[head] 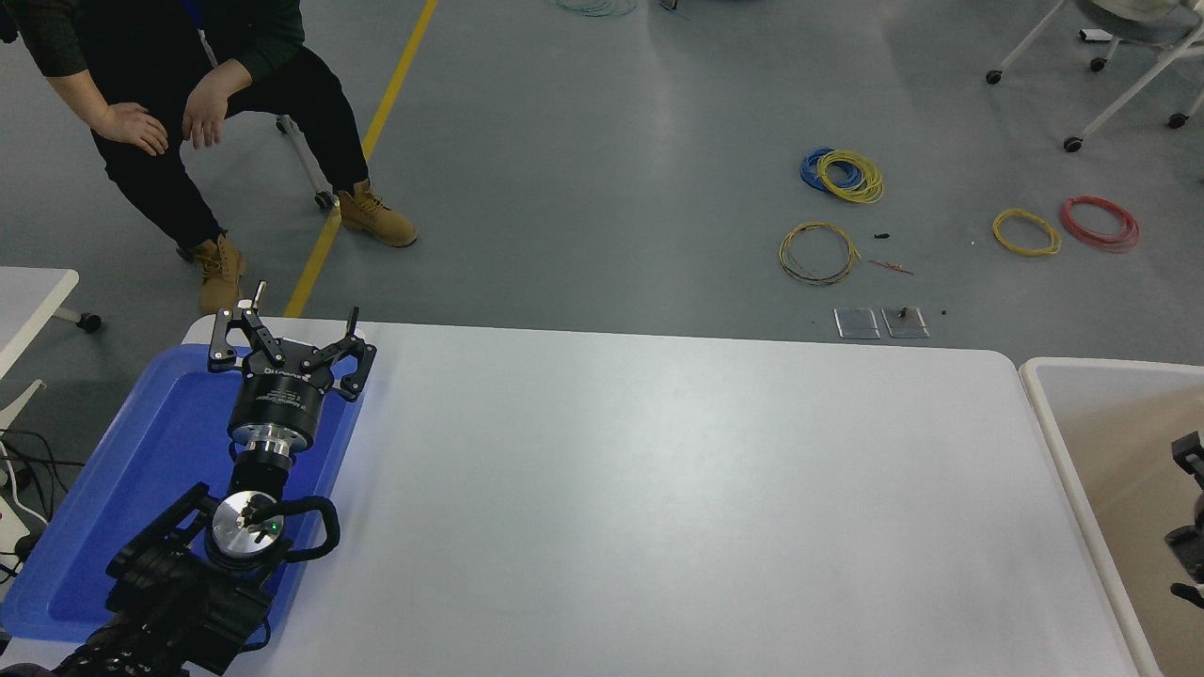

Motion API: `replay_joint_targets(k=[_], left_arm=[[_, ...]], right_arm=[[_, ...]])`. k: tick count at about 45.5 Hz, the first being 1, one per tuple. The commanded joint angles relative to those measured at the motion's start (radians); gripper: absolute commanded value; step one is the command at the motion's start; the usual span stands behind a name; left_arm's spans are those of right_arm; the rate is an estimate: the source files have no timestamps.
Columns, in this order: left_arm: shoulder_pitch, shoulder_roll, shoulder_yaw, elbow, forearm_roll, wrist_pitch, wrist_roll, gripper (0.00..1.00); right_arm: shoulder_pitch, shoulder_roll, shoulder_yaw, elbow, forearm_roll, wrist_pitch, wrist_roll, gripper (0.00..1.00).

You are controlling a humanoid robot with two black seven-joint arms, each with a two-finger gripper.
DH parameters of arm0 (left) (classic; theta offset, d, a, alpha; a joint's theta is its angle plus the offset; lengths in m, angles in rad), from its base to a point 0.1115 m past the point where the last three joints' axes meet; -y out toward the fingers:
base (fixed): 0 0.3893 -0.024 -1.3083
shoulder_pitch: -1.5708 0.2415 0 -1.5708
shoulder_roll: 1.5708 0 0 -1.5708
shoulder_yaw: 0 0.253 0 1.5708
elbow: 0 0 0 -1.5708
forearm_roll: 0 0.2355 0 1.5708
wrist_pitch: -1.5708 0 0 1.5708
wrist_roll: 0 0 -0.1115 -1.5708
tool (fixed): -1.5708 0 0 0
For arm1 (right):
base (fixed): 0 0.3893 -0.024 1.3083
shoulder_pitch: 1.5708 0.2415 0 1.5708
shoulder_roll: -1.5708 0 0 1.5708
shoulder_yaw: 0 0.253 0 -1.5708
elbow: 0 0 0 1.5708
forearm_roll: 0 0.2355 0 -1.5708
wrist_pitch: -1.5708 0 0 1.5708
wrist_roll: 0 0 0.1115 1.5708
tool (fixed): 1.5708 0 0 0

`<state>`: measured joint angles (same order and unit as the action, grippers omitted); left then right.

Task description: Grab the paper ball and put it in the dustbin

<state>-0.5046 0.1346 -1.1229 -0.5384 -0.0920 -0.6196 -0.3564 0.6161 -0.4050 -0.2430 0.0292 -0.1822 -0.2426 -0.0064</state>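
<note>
Two arms are present, but only one is fully in view. The left tool (pixel 287 329) is parked at the lower left above the blue tray (pixel 141 451), its fingers spread and holding nothing; this placement keeps it off the working area of the bench (pixel 658 489).

The right tool (pixel 1187 512) shows only as a few black parts at the right picture edge, over the beige interior of the dustbin (pixel 1063 442). Whether its fingers are spread or pressed together cannot be determined, because most of it is cut off by the frame.

The paper ball is not visible anywhere on the bench, in the tray or in the exposed part of the bin. Judgement: the ball is either hidden at the right tool or already inside the bin out of view; position over the bin suits a release step.

A person (pixel 169 103) sits beyond the far left corner of the bench, hands on knees, well apart from both arms.
</note>
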Motion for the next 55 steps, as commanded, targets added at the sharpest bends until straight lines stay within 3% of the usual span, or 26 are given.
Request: replay_joint_targets(k=[1, 12, 16, 23, 30, 43, 55], left_arm=[[0.000, 0.000, 0.000, 0.000, 0.000, 0.001, 0.001, 1.00], [0.000, 0.000, 0.000, 0.000, 0.000, 0.001, 0.001, 1.00], [0.000, 0.000, 0.000, 0.000, 0.000, 0.001, -0.001, 1.00], [0.000, 0.000, 0.000, 0.000, 0.000, 0.000, -0.001, 1.00], [0.001, 0.000, 0.000, 0.000, 0.000, 0.001, -0.001, 1.00], [0.000, -0.001, 0.000, 0.000, 0.000, 0.001, -0.001, 1.00], [0.000, -0.001, 0.000, 0.000, 0.000, 0.001, -0.001, 1.00]], right_arm=[[0.077, 0.005, 0.010, 0.027, 0.000, -0.001, 0.000, 1.00], [0.217, 0.002, 0.223, 0.084, 0.000, -0.003, 0.016, 1.00], [0.251, -0.003, 0.356, 0.132, -0.002, -0.003, 0.084, 1.00], [0.268, -0.046, 0.540, 0.247, -0.017, 0.000, 0.258, 1.00], [0.248, -0.109, 0.747, 0.443, -0.019, 0.000, 0.342, 1.00], [0.050, -0.046, 1.355, 0.722, -0.020, 0.031, 0.361, 1.00], [-0.105, 0.006, 1.591, 0.796, -0.020, 0.298, 0.361, 1.00]])
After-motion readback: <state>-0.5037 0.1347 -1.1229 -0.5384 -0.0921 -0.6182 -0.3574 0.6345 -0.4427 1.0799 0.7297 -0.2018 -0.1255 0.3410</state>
